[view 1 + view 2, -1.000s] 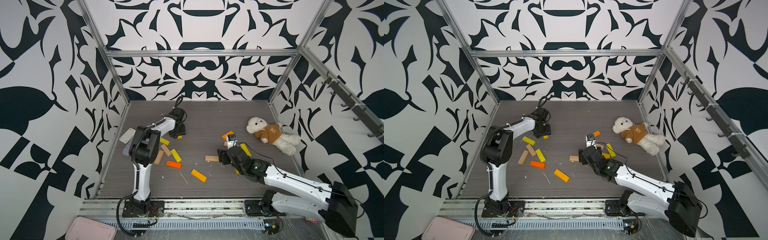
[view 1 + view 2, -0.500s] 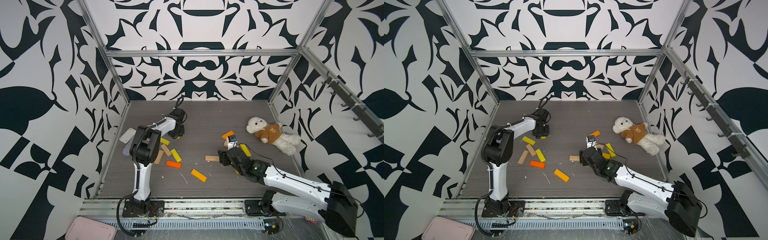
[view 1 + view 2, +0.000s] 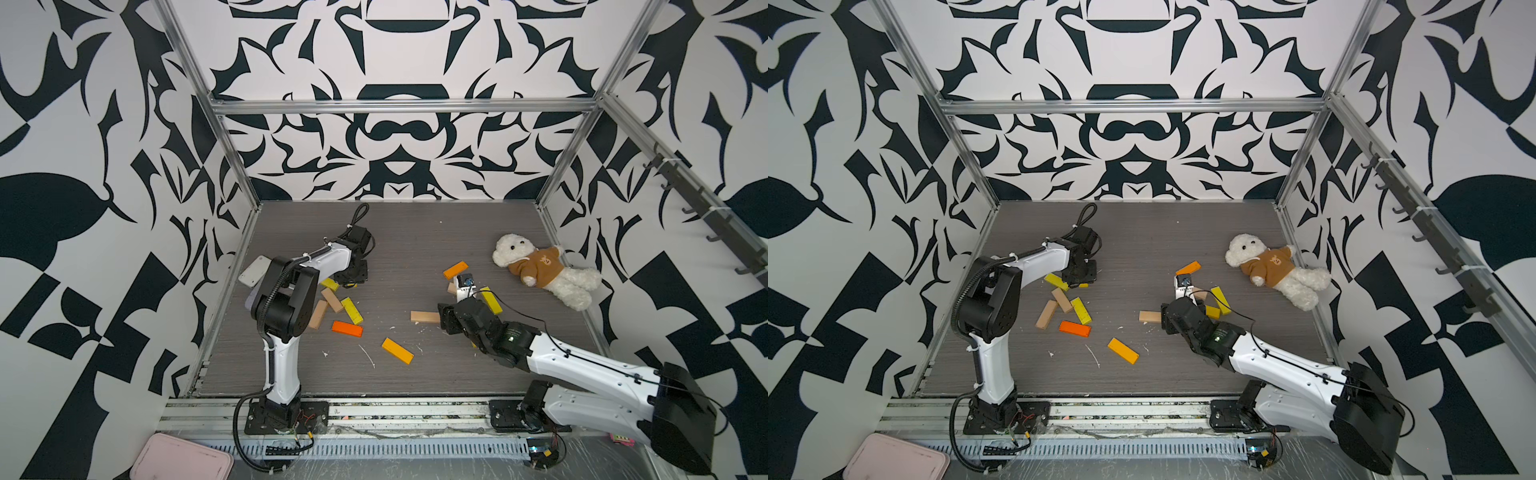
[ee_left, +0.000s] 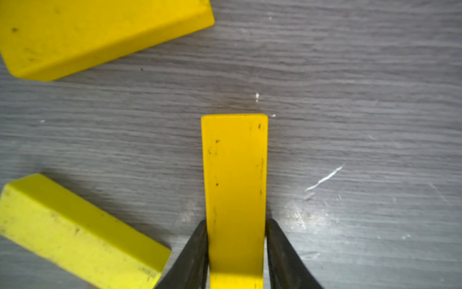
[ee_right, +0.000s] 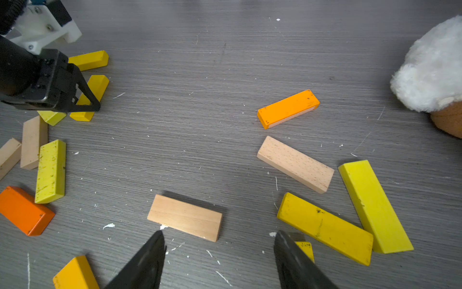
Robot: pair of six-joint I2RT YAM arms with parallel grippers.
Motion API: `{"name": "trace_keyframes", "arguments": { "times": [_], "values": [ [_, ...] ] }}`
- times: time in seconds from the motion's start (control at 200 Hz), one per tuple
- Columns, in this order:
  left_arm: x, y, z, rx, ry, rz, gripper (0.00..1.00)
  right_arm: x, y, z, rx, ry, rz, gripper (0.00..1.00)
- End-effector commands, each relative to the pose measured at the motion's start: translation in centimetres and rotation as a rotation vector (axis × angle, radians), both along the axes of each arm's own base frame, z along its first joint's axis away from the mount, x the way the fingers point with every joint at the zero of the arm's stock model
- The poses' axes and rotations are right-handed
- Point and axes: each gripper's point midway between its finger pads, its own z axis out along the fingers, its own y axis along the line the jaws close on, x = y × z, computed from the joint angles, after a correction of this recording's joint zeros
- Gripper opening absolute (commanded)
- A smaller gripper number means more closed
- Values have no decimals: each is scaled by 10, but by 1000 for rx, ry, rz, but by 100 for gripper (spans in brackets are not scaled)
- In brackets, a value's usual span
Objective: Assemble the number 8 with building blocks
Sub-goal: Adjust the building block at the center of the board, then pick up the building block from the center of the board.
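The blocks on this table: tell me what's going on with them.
The left gripper is clamped on a yellow block. The right gripper hangs open just short of a tan block. The other blocks lie scattered in two loose groups; no 8 is formed yet.

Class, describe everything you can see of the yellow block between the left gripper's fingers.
The yellow block is a flat plank, apparently painted wood, bright yellow with small dark scuffs. The left gripper is shut on it, black fingers pressing its two long sides near one end; the far end reaches over the grey table. It rests on the table. A deeper yellow block and a paler yellow block lie nearby, not touching it.
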Motion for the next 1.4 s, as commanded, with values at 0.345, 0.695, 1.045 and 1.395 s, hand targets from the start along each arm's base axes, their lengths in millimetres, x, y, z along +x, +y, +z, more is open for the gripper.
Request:
{"name": "trace_keyframes", "arguments": {
  "times": [0.345,0.695,1.045,1.395],
  "values": [
    [-5,0,56,-52,-77,-22,69,1,-2,13,34,-44,-12,72],
    [21,22,78,-166,-131,-172,73,2,7,18,33,-48,34,73],
    [52,34,83,-133,-162,-358,78,1,13,24,50,-70,74,79],
    [70,46,61,-14,-64,-457,75,1,14,25,41,-80,85,80]
  ]
}}
